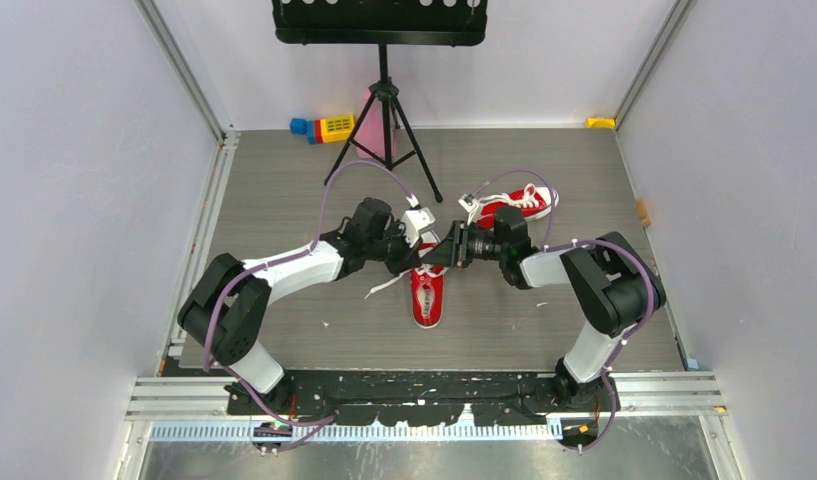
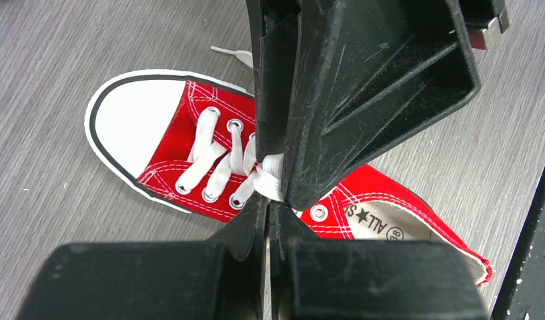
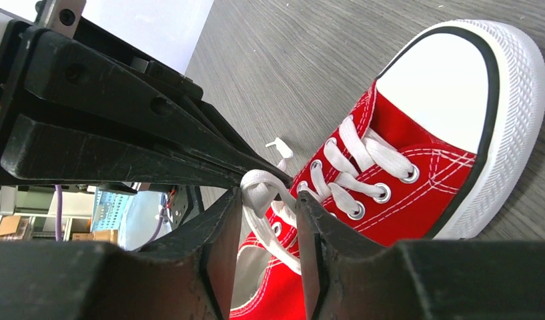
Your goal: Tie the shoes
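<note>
Your left end effector (image 2: 268, 220) is clamped on the white lace (image 2: 273, 175) of the near red sneaker (image 1: 428, 297). It lies mid-table (image 1: 284, 200), with its white toe cap toward the arm bases. Your right end effector (image 3: 268, 197) straddles that lace loop with its jaws parted. The second red sneaker (image 1: 515, 205) lies farther back on the right.

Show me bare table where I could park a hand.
Free: left rear, between the left arm and the tripod; front right, between the near shoe and the right arm. Crowded: centre, where the arms meet over that shoe.
</note>
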`<state>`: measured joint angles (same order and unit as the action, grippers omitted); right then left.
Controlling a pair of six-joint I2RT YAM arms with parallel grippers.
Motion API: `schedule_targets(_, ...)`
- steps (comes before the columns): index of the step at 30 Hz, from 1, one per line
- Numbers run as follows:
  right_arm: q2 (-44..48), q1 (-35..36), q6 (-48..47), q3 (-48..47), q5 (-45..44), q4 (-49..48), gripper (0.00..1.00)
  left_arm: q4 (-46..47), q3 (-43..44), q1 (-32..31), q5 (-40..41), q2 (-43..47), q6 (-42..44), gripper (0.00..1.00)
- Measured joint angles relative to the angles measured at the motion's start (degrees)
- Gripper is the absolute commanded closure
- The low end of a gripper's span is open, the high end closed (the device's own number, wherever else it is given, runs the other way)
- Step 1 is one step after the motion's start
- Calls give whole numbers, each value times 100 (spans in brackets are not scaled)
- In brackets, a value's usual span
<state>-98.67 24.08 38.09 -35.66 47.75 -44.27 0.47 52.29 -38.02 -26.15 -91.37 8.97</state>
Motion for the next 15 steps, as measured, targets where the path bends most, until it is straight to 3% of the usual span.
schedule_targets(7, -50, -7, 24, -4, 61, -98, 60, 9, 0, 7, -2, -2, 0, 100)
schedule_targets(11, -94, -13, 44, -24, 85, -111, 42, 7, 0, 13, -4, 0, 0, 100)
schedule_targets(15, -151, -17, 26, -46, 116, -111, 56, 13, 0, 17, -4, 0, 2, 100)
